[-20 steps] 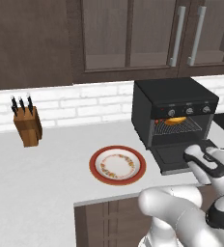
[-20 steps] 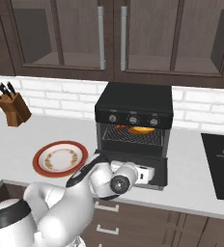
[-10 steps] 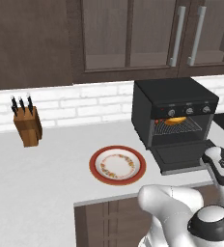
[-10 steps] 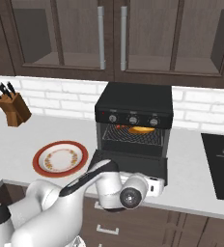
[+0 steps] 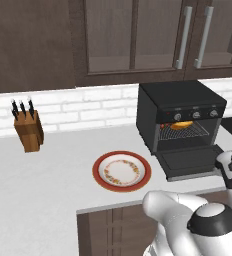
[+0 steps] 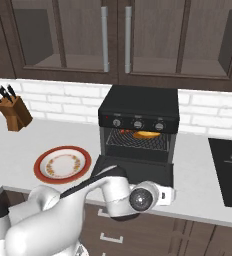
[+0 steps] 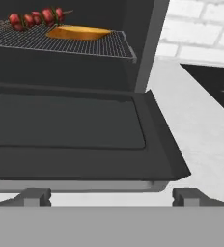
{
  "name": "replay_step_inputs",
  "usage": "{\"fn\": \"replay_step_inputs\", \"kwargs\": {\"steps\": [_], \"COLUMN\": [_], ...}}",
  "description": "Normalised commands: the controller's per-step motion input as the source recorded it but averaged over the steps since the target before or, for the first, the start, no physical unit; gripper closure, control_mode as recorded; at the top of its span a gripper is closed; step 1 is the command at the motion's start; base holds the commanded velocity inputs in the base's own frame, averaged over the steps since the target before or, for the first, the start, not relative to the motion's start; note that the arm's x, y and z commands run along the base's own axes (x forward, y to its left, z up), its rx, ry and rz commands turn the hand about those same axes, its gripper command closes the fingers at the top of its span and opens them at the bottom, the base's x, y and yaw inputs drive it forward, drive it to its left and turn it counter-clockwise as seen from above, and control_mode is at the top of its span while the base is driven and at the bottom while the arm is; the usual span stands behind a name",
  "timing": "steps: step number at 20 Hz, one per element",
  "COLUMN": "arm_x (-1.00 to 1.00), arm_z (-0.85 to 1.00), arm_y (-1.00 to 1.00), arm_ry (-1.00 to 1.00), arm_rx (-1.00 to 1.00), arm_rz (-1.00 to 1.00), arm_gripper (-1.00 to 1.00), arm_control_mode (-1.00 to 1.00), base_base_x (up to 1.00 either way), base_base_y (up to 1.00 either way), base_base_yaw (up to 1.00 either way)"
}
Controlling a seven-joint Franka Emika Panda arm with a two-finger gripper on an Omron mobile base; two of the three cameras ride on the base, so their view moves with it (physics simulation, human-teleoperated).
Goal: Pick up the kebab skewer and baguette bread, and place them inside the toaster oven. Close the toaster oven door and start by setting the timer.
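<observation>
- Left base view: the boxy black toaster oven (image 5: 180, 107) stands on the white counter (image 5: 48, 170) with its black rectangular front door (image 5: 190, 160) folded down flat. A golden-orange baguette piece (image 5: 182, 125) lies on the wire rack inside. The red-rimmed round plate (image 5: 121, 171) is bare. Over the last second the arm's white wrist has swung from just in front of the door to the right edge of the frame, beside the door's front right corner.
- Right base view: the wrist has moved lower and to the right, now below the door's front edge. The baguette lies below the row of small silver knobs (image 6: 138, 123). The wooden knife block (image 6: 15, 112) stands well apart at the left.
- Hand view: the gripper (image 7: 111, 197) is spread wide and holds nothing, with its tips below the door's front lip. The thin skewer of dark red meat chunks (image 7: 34, 18) and the baguette lie side by side on the rack.
- Judgement: loading is complete. The arm appears to be positioning to lift the door shut, with the timer knob to follow.
</observation>
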Motion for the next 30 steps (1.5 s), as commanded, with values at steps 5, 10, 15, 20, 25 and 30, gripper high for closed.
{"fn": "replay_step_inputs", "kwargs": {"steps": [5,10,15,20,25,30], "arm_x": [-0.05,-0.04,-0.08,-0.01,0.00,0.15], "arm_z": [-0.01,-0.08,-0.13,-0.23,-0.21,-0.01], "arm_y": [-0.05,-0.03,-0.09,-0.03,-0.02,0.00], "arm_ry": [0.09,0.04,0.01,0.00,0.00,0.00], "arm_rx": [-0.04,-0.03,0.00,-0.01,0.00,0.00], "arm_rz": [0.01,0.00,0.00,0.00,0.00,0.00], "arm_gripper": [-1.00,-1.00,-1.00,-1.00,-1.00,-1.00], "arm_control_mode": [-1.00,-1.00,-1.00,-1.00,-1.00,-1.00], "base_base_x": [0.00,0.00,0.00,0.00,0.00,0.00], "base_base_y": [0.00,0.00,0.00,0.00,0.00,0.00], "base_base_yaw": [0.00,0.00,0.00,0.00,0.00,0.00]}}
